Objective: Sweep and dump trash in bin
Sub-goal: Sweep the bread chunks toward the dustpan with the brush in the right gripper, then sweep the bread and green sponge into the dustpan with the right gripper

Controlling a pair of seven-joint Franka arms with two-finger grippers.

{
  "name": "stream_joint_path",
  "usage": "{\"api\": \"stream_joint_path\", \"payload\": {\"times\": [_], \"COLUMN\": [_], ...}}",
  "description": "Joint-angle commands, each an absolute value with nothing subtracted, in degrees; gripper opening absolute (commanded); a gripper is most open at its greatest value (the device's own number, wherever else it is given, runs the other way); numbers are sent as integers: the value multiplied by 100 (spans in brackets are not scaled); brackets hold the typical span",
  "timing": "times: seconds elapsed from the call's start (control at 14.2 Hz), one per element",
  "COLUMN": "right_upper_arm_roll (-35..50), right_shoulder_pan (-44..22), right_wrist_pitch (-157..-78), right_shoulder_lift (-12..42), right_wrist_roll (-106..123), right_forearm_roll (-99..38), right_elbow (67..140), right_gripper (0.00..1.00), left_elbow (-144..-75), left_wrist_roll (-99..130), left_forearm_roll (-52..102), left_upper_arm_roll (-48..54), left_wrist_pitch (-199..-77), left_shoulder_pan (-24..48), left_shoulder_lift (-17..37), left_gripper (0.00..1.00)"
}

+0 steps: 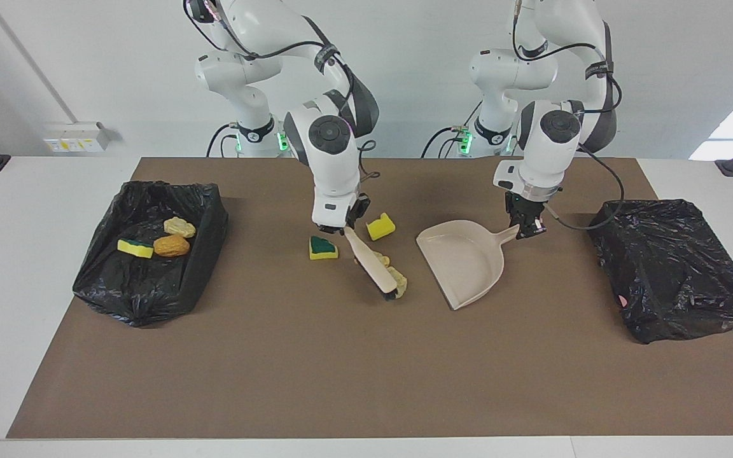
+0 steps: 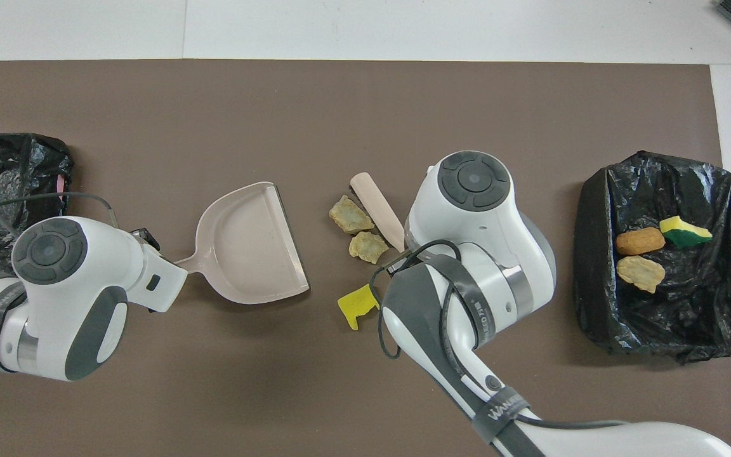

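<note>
My right gripper (image 1: 343, 228) is shut on the handle of the beige brush (image 1: 369, 264), which slants down so its bristles touch the mat. Two pale trash chunks (image 1: 398, 281) lie against the brush head (image 2: 351, 216), beside the dustpan's mouth. A yellow chunk (image 1: 380, 226) and a green-and-yellow chunk (image 1: 323, 248) lie either side of the gripper. My left gripper (image 1: 523, 230) is shut on the handle of the beige dustpan (image 1: 465, 257), which rests on the mat (image 2: 245, 244). The black-lined bin (image 1: 204, 254) at the right arm's end holds three chunks (image 2: 640, 241).
A second black-lined bin (image 1: 672, 267) sits at the left arm's end of the brown mat (image 1: 366, 381). From overhead, the right arm covers the green-and-yellow chunk and its own gripper's fingers.
</note>
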State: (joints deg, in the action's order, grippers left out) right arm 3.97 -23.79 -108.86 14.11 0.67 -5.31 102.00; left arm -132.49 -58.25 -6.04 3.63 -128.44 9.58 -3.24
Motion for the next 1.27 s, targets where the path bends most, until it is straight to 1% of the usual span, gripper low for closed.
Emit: {"api": "stream_joint_path", "payload": {"times": [0.0, 0.21, 0.35, 0.49, 0.63, 0.7, 0.91, 1.05, 1.2], "right_upper_arm_roll": [431, 404, 404, 422, 431, 431, 431, 448, 448], "right_shoulder_pan": [-2101, -1916, -1986, -2004, -2004, -1978, -2003, -2074, -2258], "right_wrist_pitch": [-10609, -10591, -10792, -11378, -12195, -12347, -12436, -12716, -12806], "right_shoulder_lift": [863, 554, 300, -156, -709, -842, -748, -485, -203], "right_wrist_roll": [-665, -1901, -2704, -3303, -3331, -3261, -3208, -3217, -3321], "right_forearm_roll": [-659, -642, -598, -545, -545, -545, -545, -554, -571], "right_elbow": [10633, 11099, 11546, 12396, 13433, 13699, 13702, 13650, 13317], "right_gripper": [0, 0, 0, 0, 0, 0, 0, 0, 0], "left_elbow": [-13403, -13395, -13368, -13359, -13359, -13359, -13359, -13359, -13359], "left_wrist_roll": [-5704, -5678, -5329, -5055, -4721, -4702, -4702, -4702, -4693], "left_forearm_roll": [-650, -650, -650, -642, -642, -642, -642, -642, -642], "left_upper_arm_roll": [325, 343, 343, 343, 343, 343, 343, 343, 343], "left_wrist_pitch": [-12858, -12911, -12929, -12929, -12955, -12955, -12946, -12938, -12946], "left_shoulder_pan": [1125, 1195, 1440, 1730, 1907, 1907, 1899, 1890, 1890], "left_shoulder_lift": [-448, -439, -439, -405, -299, -299, -299, -299, -299], "left_gripper": [0, 0, 0, 0, 0, 0, 0, 0, 0]}}
